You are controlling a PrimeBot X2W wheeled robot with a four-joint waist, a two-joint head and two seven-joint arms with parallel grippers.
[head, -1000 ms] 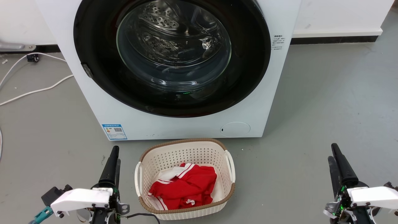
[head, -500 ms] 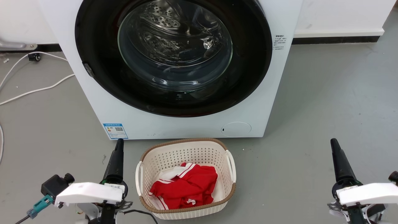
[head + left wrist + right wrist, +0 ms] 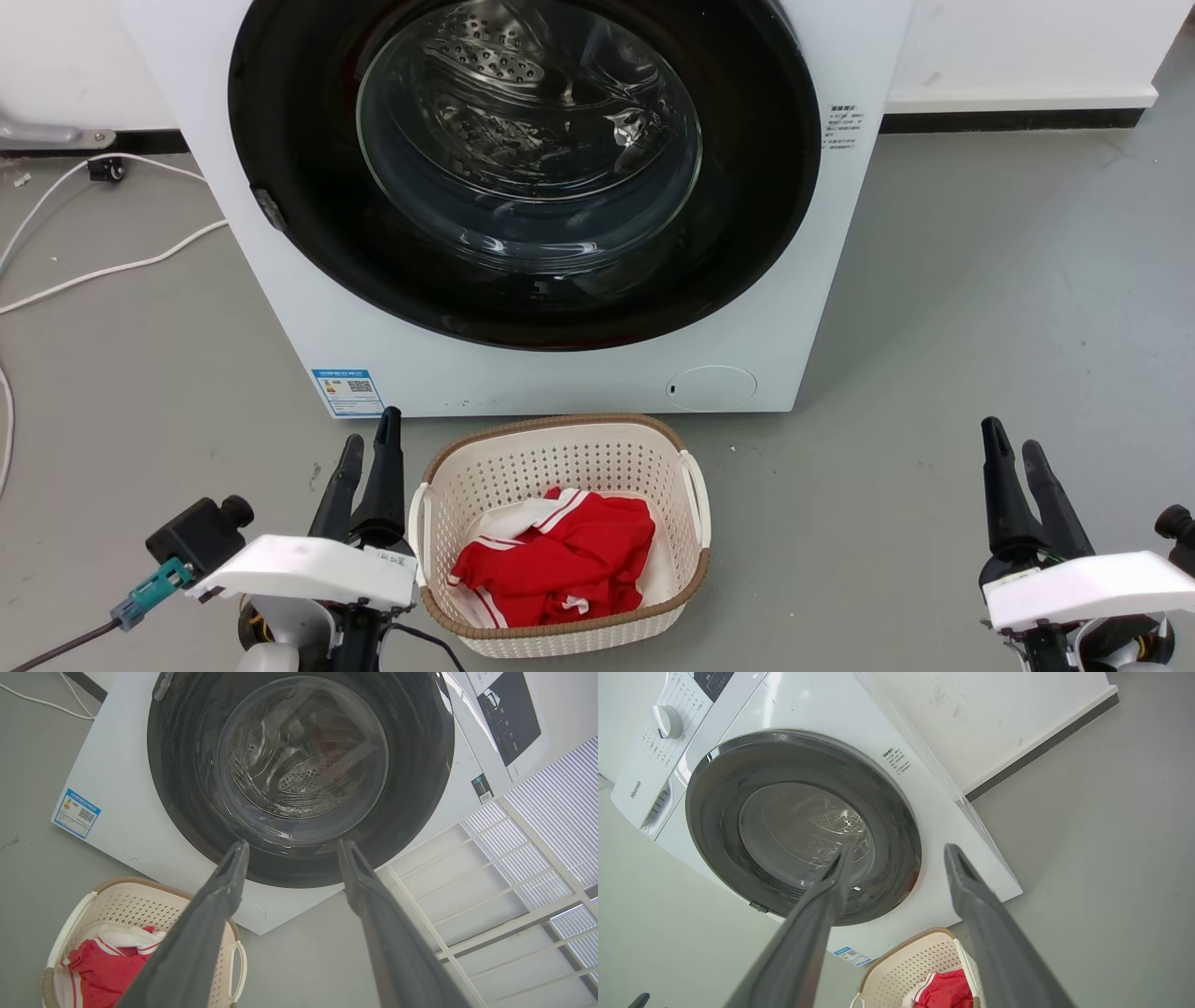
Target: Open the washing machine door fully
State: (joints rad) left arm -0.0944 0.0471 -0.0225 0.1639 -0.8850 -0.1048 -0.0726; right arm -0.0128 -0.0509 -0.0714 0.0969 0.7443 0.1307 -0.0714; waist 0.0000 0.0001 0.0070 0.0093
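Note:
The white washing machine (image 3: 560, 383) stands ahead on the floor. Its round black washing machine door (image 3: 747, 187) lies flush against the front, and the steel drum shows through the glass window. A small grey tab (image 3: 269, 207) sits on the door's left rim. My left gripper (image 3: 371, 427) is open at the lower left, beside the basket and well short of the door. My right gripper (image 3: 1010, 435) is open at the lower right over bare floor. The left wrist view has the left gripper (image 3: 292, 844) open with the door (image 3: 187, 765) beyond. The right gripper (image 3: 900, 848) is open too, door (image 3: 714, 812) beyond.
A cream perforated basket (image 3: 560, 434) holding a red and white garment (image 3: 560, 560) stands on the floor directly in front of the machine, between my grippers. White cables (image 3: 93, 271) trail over the floor at the left. A wall with dark skirting (image 3: 1008, 119) runs behind.
Both grippers' fingers, seen as a single dark shape before, now stand apart. The left gripper has moved up and right, closer to the basket. The door has stayed flush.

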